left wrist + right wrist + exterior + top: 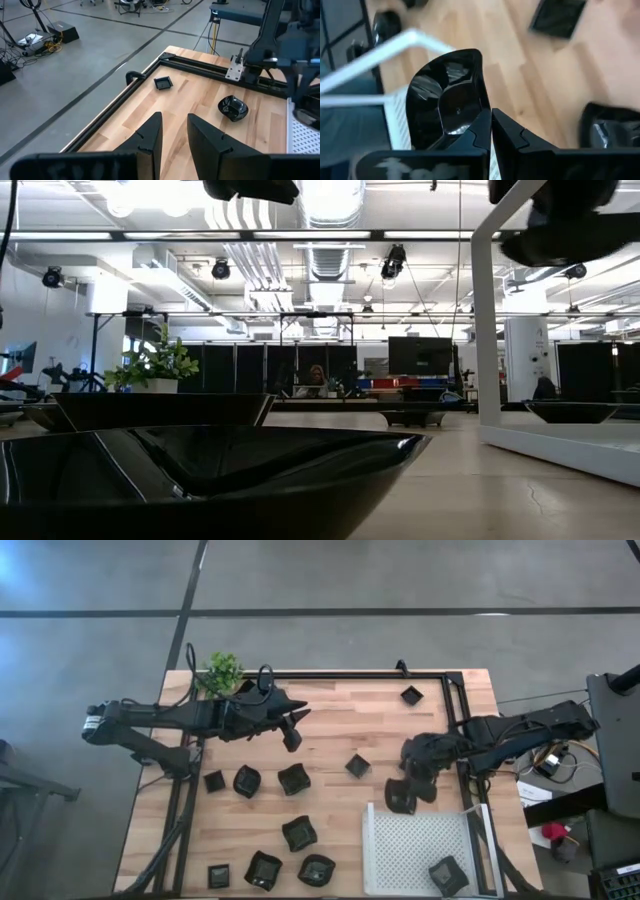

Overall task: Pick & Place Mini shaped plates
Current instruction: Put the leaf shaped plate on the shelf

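Plates are lying scattered over the worktop (340, 730) in the high view: one square plate (411, 695) near the far edge, one (357, 765) mid-table, a cluster (293, 779) left of centre, more (263, 869) along the near edge. One plate (447, 874) is sitting in the white tray (415, 845) at the near right. Right gripper (408, 795) is hanging just past the tray's far-left corner, jaws clenched on a plate (401, 795). Left gripper (292, 732) is hovering over bare wood near the plant (222, 671), jaws released, nothing between them.

Low view: a black plate (200, 475) is filling the foreground, another (150, 410) just behind it, a small one (412, 417) farther off, plant (155, 367) at left, tray frame (485, 330) at right. Grippers are barely showing at the top edge.

Left wrist view: fingers (150, 137) are standing apart over wood, empty; the square plate (163, 82) is lying near the black rail (125, 97), a rounded one (233, 108) nearer the tray.

Right wrist view: fingers (482, 127) are pinching the rim of a wavy-edged plate (445, 97), tilted on edge over the tray rim (380, 50); other plates (557, 17) are lying on wood beyond.
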`<state>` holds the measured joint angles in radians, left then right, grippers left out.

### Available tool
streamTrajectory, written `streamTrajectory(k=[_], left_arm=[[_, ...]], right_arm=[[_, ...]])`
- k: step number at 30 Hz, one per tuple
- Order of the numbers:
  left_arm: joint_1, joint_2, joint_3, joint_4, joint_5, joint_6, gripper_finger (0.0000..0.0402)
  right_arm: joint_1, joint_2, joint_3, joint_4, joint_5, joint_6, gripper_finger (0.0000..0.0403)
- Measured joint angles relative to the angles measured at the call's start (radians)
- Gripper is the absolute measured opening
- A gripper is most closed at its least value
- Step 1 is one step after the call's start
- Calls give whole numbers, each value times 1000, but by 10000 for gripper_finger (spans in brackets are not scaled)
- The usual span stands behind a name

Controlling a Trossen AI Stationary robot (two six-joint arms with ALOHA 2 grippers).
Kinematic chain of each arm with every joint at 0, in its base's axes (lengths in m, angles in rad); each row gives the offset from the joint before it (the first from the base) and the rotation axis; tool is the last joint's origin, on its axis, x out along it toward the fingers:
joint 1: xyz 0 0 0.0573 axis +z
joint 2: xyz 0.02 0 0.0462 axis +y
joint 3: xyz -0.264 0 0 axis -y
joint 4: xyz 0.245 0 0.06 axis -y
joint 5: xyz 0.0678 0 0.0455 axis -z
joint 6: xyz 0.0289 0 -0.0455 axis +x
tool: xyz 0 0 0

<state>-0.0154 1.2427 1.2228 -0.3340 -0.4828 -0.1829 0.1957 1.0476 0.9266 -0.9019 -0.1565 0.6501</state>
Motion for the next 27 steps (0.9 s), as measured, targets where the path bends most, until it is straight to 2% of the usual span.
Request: streamTrajectory(k=[6,13,27], left_arm=[[0,0,0,0,36,31,85],[-1,0,0,1,55,51,85],[0,0,0,2,56,52,85]], right_arm=[[111,32,-64,17,-30,52,8],[258,131,-127,172,-29,114,8],[382,418,-134,525,-24,159,8]])
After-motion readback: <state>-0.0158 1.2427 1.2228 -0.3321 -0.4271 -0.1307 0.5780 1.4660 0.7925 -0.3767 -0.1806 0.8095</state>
